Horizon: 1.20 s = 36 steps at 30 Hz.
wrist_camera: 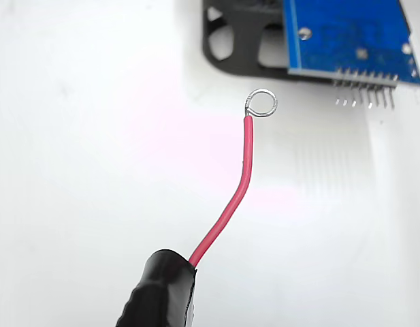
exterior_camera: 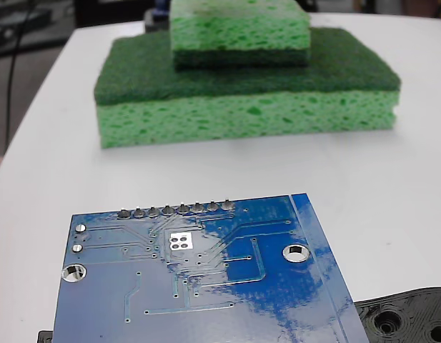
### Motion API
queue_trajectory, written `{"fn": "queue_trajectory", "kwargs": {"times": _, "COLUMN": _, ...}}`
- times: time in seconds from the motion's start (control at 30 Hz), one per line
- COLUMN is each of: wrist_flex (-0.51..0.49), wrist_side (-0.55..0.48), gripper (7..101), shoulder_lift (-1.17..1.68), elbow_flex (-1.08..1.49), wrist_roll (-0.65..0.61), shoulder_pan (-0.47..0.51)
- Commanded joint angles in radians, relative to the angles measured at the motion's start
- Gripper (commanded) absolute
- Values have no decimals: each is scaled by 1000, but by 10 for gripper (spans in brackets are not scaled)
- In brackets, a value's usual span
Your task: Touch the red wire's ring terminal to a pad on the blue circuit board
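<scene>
Gripper: only a black taped tip point(wrist_camera: 158, 289) shows at the bottom of the wrist view, with the red wire point(wrist_camera: 231, 197) coming out of it; the fingers are hidden, so I cannot tell whether they are pressed together or spread

Red wire: rises from the black tip, bends gently partway up and then runs almost straight to its end – it looks springy, so a sideways nudge would probably swing the end

Ring terminal point(wrist_camera: 261, 103): a small silver loop at the wire's top end, seen over bare white table point(wrist_camera: 73, 136), just short of the board's near edge and apart from it

Blue circuit board point(wrist_camera: 349, 34): top right of the wrist view, lying partly on a black plastic piece point(wrist_camera: 230, 48), with a row of pins point(wrist_camera: 365, 95) jutting from the edge nearest the ring; in the fixed view the board point(exterior_camera: 206, 279) fills the foreground, solder points point(exterior_camera: 176, 209) along its far edge and two mounting holes below

Sponges point(exterior_camera: 249, 86): two green ones stacked well behind the board in the fixed view – not in the way

Step in hand: bringing the ring onto a pad; contact not yet made

How to do it well: my judgement is to carry the ring forward and to the right in the wrist view, clear above the pins so the loop does not snag, then lower slowly onto a silver pad and stop at first touch – pressing on would likely bow the wire and slide the ring off
</scene>
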Motion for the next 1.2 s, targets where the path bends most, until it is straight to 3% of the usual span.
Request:
{"fn": "queue_trajectory", "kwargs": {"times": 0.03, "wrist_flex": 23, "wrist_side": 8, "gripper": 1003, "shoulder_lift": 132, "elbow_flex": 75, "wrist_roll": 12, "shoulder_pan": -3}}
{"fn": "queue_trajectory", "kwargs": {"times": 1.2, "wrist_flex": -6, "wrist_side": 32, "gripper": 1003, "shoulder_lift": 132, "elbow_flex": 156, "wrist_roll": 23, "shoulder_pan": -9}}
